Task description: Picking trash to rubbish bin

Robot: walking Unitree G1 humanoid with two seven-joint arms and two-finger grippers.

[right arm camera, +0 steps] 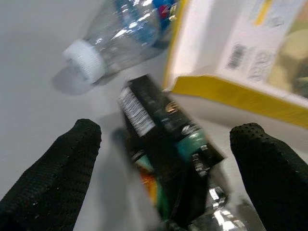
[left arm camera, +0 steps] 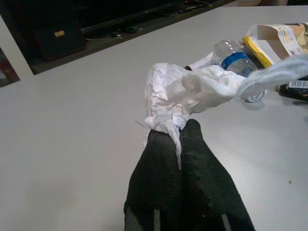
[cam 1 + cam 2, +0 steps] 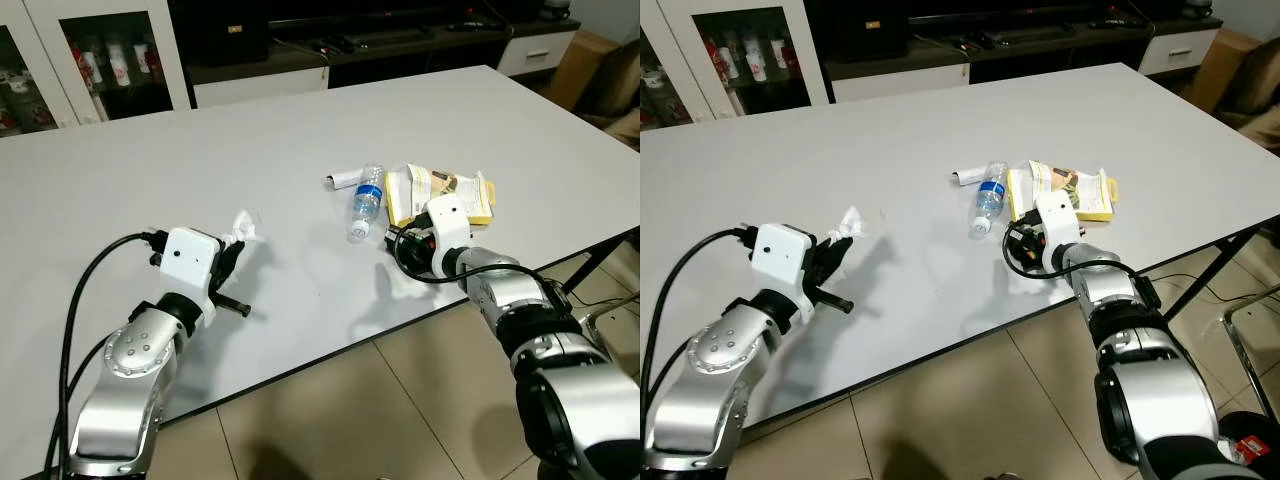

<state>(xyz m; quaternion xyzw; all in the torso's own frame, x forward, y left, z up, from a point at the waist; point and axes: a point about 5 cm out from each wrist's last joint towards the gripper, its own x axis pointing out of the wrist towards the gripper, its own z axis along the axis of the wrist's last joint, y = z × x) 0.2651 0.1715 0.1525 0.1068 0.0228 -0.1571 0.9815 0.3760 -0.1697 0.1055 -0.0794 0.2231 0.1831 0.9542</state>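
The left gripper (image 2: 179,132) pinches a crumpled tissue (image 2: 185,94) just above the white tabletop (image 3: 250,140), jaws closed on it. The right gripper (image 1: 166,159) hovers with jaws wide around a black wrapper (image 1: 166,127), beside a bottle (image 3: 366,202) and a yellow packet (image 3: 440,192).

Honestly nothing here is readable. The crumpled black foil wrapper (image 1: 166,144) has a white barcode patch, and the yellow-and-white paper packet (image 1: 245,53) carries a barcode plus tiny print, all too blurred. The clear plastic bottle's blue label (image 3: 368,197) is illegible too.
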